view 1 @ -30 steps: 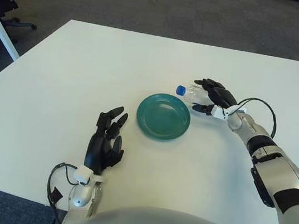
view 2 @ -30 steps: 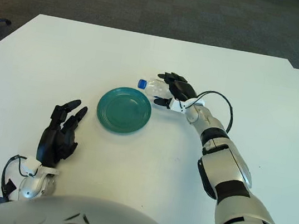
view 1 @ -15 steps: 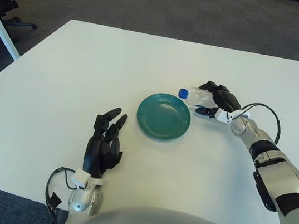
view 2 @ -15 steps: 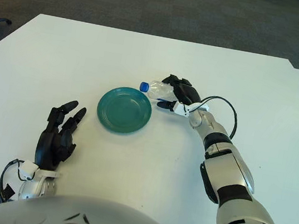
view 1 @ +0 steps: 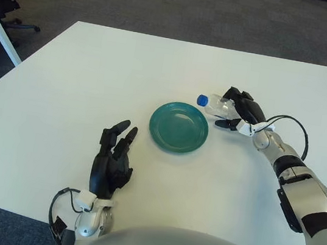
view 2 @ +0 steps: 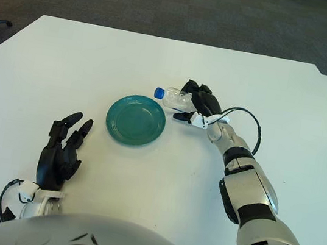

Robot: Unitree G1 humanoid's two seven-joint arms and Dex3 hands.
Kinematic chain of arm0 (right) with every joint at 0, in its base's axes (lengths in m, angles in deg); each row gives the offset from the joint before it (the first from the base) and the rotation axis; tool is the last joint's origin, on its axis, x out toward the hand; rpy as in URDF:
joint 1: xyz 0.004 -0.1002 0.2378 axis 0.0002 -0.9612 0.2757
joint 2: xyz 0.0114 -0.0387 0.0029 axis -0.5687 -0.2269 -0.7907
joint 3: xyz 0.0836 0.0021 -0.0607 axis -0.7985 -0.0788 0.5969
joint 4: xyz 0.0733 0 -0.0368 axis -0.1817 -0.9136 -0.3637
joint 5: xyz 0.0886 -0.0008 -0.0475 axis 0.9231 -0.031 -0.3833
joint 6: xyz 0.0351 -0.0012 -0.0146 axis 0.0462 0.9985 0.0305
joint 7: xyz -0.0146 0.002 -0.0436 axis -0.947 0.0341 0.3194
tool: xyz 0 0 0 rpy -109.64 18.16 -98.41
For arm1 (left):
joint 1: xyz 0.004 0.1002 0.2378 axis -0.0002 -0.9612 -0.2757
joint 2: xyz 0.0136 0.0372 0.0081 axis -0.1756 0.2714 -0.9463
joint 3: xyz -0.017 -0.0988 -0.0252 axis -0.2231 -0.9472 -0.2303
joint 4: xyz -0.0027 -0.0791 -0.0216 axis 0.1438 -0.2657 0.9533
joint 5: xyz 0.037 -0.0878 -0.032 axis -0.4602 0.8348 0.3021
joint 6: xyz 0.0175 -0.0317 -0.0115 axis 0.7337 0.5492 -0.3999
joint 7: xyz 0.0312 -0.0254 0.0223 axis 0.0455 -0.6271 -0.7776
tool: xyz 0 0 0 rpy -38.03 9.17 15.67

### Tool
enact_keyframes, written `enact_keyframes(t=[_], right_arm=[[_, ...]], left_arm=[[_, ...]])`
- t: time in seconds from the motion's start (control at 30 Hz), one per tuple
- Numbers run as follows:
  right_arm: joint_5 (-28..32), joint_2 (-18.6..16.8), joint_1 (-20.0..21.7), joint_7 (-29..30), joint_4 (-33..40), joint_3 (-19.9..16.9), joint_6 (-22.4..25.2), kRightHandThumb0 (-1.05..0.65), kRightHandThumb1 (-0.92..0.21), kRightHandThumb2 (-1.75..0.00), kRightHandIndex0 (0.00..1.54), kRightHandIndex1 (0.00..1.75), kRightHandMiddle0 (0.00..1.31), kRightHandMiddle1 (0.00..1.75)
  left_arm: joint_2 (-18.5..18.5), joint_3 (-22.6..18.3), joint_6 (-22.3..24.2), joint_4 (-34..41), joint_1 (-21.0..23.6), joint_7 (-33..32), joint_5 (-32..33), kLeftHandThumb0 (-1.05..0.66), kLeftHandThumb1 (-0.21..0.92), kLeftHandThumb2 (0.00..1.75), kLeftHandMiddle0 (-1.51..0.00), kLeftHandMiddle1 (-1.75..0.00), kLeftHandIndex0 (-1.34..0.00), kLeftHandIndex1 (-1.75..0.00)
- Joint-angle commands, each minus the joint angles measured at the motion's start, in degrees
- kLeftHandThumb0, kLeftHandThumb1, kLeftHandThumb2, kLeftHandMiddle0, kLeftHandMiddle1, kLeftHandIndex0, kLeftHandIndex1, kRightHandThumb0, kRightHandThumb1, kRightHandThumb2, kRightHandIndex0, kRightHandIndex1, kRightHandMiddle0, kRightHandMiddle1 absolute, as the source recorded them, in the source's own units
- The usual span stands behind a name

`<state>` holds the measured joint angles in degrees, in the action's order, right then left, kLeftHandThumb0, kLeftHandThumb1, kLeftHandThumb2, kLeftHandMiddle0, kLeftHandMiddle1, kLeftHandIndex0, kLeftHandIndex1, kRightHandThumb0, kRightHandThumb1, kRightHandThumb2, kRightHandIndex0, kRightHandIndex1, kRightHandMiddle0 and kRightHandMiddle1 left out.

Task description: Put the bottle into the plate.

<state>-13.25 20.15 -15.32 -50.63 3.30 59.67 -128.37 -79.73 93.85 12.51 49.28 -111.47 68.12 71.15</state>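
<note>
— What changed?
— My right robot hand (view 1: 244,108), fingers clasped round the bottle (view 1: 214,105), has drawn it slightly right, away from the plate (view 1: 179,126); transfer remains undone

— And the left robot hand (view 1: 111,161)?
— Idle, fingers extended, left of the plate

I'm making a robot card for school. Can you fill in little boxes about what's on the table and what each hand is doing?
bottle: clear, blue cap, on its side, beside the plate's far right edge
plate: green, nothing in it
right hand: fingers wrapped round the bottle
left hand: open, holding nothing, near left of the plate
table: white
</note>
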Motion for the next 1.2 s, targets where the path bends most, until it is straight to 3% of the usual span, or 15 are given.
enact_keyframes(t=[0.0, 0.1, 0.47, 0.87, 1.17], right_arm=[[0.2, 0.9, -0.1, 2.0, 0.0, -0.6, -0.6, -0.53, -0.54, -0.7, 1.21, 1.75, 0.87, 1.75], [-0.5, 1.0, 0.0, 3.5, 0.0, -0.2, -0.4, -0.4, -0.43, -0.95, 1.25, 1.75, 0.96, 1.75], [1.8, 1.2, 0.0, 0.7, 0.6, -1.9, -1.6, -0.2, -0.29, -1.27, 1.31, 1.75, 1.1, 1.75], [3.6, 0.7, 0.0, -2.5, 0.7, -3.8, -1.6, -0.14, -0.24, -1.35, 1.31, 1.75, 1.12, 1.75], [5.8, 0.7, -1.5, -4.8, 9.4, -5.7, -4.5, -0.11, -0.21, -1.41, 1.36, 1.75, 1.16, 1.75]], left_arm=[[0.1, 0.2, 0.8, -0.9, -1.0, 0.2, 0.3, -0.87, 0.92, 0.61, -0.48, -0.16, -0.1, -1.07], [0.1, 0.2, 0.6, -1.0, -0.9, 0.2, 0.4, -0.87, 0.92, 0.61, -0.47, -0.15, -0.1, -1.06], [0.4, 0.2, 1.2, -0.9, -0.5, 0.1, 0.8, -0.86, 0.92, 0.6, -0.47, -0.16, -0.1, -1.06], [0.6, 0.1, 1.3, -2.0, 0.8, 0.8, 1.9, -0.84, 0.92, 0.58, -0.47, -0.17, -0.1, -1.06], [0.4, -0.4, 0.1, -5.2, 3.1, 1.7, 2.4, -0.85, 0.92, 0.61, -0.47, -0.18, -0.09, -1.06]])
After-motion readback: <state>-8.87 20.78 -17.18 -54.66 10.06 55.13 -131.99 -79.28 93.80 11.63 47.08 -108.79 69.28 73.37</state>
